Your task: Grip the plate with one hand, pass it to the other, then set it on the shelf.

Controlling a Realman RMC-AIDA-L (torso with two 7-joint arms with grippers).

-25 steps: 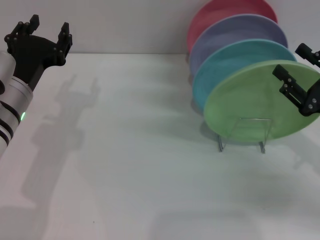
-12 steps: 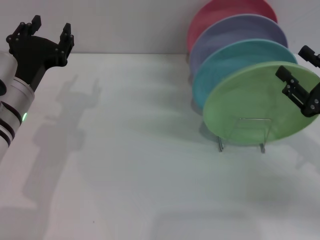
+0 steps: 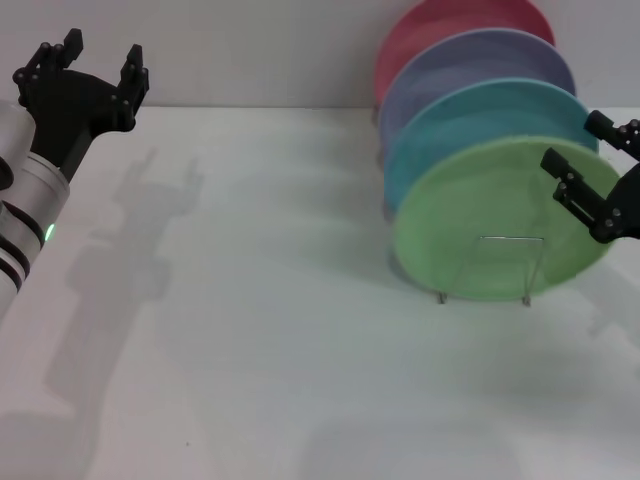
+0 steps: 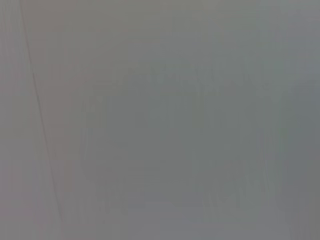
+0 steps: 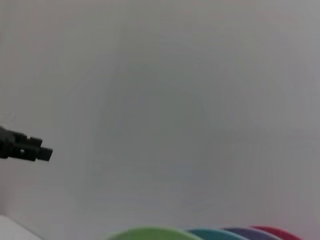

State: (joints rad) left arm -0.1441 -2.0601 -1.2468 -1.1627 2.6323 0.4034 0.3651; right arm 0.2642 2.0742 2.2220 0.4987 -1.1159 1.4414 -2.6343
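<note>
Green plate (image 3: 500,225) upright in shelf (image 3: 487,268); right hand (image 3: 590,165) spread beside rim; left hand (image 3: 82,72) raised, spread.

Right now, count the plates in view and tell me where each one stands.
4, standing in a row on the wire rack: the light green plate at the front, then turquoise plate, lavender plate, and red plate at the back. Others could hide behind.

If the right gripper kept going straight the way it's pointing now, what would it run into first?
Probably the green plate. The right gripper is open, fingers straddling the plate's upper right rim as it stands in the shelf. Depth is unclear, so the turquoise plate behind might be touched too.
</note>
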